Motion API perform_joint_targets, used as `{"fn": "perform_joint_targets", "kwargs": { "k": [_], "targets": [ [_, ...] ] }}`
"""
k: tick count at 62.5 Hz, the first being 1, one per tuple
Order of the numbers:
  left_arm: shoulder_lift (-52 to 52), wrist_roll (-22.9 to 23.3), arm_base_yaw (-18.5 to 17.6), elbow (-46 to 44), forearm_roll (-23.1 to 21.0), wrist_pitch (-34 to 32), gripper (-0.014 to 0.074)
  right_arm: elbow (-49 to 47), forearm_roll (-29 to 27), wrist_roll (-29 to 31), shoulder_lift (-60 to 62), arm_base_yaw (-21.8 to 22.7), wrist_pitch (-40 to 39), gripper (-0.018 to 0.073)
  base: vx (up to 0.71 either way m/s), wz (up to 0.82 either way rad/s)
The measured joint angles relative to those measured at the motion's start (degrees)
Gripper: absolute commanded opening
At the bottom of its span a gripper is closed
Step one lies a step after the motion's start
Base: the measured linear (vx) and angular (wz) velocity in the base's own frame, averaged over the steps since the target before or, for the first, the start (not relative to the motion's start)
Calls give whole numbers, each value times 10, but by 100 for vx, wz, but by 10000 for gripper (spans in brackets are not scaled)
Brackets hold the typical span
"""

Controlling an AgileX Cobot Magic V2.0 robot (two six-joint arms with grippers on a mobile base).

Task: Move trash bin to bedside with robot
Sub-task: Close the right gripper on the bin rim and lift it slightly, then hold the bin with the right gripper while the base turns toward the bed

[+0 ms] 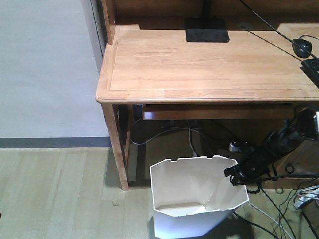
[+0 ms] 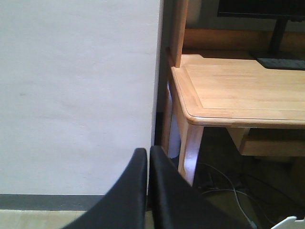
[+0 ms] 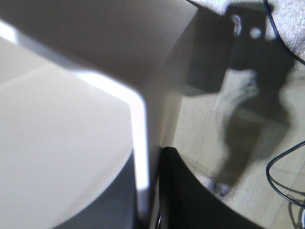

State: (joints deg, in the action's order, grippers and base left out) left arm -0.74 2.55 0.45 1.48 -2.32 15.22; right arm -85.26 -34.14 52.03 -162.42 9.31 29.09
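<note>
- The right end effector [image 1: 234, 174] is clamped on the trash bin [image 1: 194, 191]. It grips the rim on the bin's right side in the front view, with the black arm running up and away to the right behind it.
- The right wrist view shows the same grip up close [image 3: 150, 162]. One finger is inside the bin and the other is outside, with the thin white wall [image 3: 140, 143] squeezed between them. The cream inside spreads out left of the end effector, and the wooden floor [image 3: 214, 119] is on its right.
- The bin itself is held at a tilt, just in front of the bench [image 1: 199, 64] and partly under its front edge, near the left leg.
- The left end effector [image 2: 147, 151] has its fingers pressed together with nothing between them. Straight ahead of it is the pale wall [image 2: 76, 95], and the bench corner is up and to its right.
- A tiny white bit of the bin rim [image 2: 290, 223] peeks in low to the right of that left end effector, well apart from it.
- Loose cables [image 1: 279, 214] lie on the floor below and to the right of the right end effector.
- On top of the bench there's a black monitor stand [image 1: 207, 30] and a mouse [image 1: 301, 47].
</note>
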Motion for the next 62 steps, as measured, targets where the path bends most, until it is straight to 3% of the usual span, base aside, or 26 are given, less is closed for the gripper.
{"fn": "perform_joint_targets", "kwargs": {
  "k": [18, 45, 62],
  "targets": [
    [0, 0, 0, 0, 0, 0, -6, 175, -150, 182, 152, 46, -15, -5, 0, 0],
    [0, 0, 0, 0, 0, 0, -6, 347, -180, 266, 347, 49, -16, -5, 0, 0],
    [0, 0, 0, 0, 0, 0, -6, 372, -190, 284, 390, 49, 13, -5, 0, 0]
  ]
}}
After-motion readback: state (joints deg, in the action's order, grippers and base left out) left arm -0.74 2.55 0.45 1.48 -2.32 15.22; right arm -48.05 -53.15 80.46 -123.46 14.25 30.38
